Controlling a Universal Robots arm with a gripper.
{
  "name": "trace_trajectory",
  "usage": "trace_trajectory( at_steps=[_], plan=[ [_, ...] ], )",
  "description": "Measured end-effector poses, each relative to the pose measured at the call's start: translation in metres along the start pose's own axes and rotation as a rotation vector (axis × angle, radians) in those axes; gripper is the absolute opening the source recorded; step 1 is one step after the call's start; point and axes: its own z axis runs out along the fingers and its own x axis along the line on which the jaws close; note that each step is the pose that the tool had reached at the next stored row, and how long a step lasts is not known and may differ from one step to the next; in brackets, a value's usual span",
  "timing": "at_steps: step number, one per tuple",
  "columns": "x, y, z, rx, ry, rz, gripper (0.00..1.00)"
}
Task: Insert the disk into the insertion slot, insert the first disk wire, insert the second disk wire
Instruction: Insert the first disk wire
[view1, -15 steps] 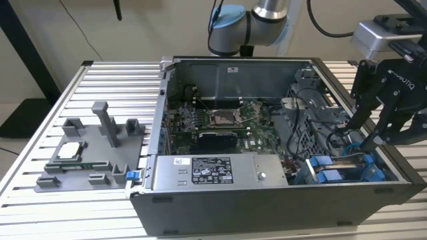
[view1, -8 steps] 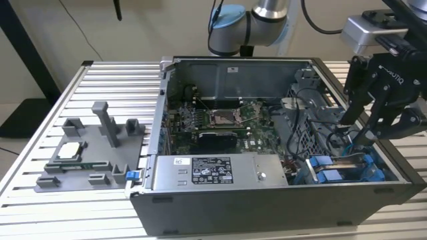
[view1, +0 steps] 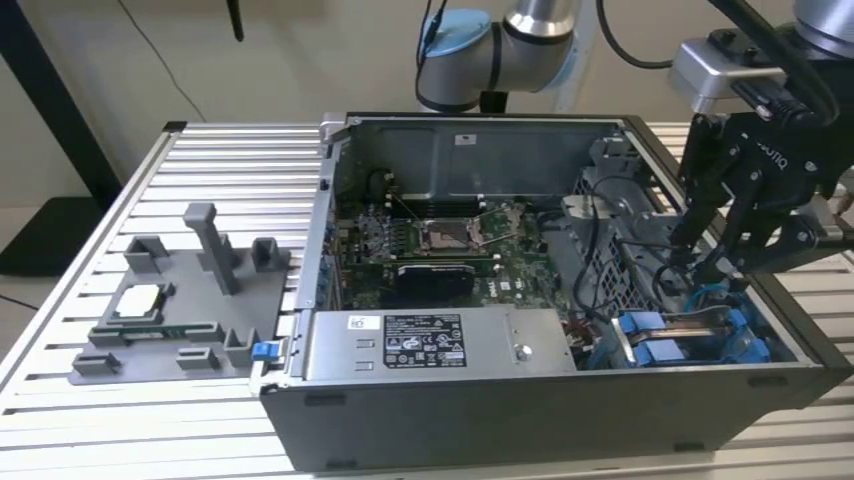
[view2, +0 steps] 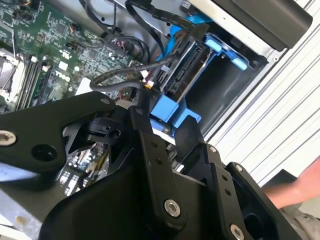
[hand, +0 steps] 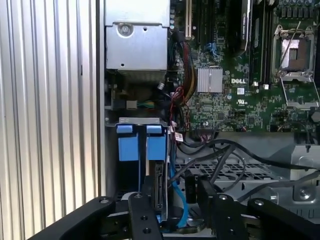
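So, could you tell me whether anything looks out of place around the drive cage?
Nothing looks damaged or askew around the disk. The one oddity is a person's hand outside the computer case, in the second wrist view.

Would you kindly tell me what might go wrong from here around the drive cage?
Loose black cables hang right beside the gripper; it may snag them. The disk sits in its blue carrier close to the gripper, so a skewed push could strain its connector. A person's hand is near the arm.
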Motion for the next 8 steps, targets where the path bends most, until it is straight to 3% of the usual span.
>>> trace_trajectory(
  at_steps=[2,8],
  plan=[
    [-0.0003,0.0,0.0013,0.0011,-0.0093,-0.003,1.0],
    [-0.0001,0.0022,0.0056,0.0129,-0.0125,-0.01,1.0]
  ],
)
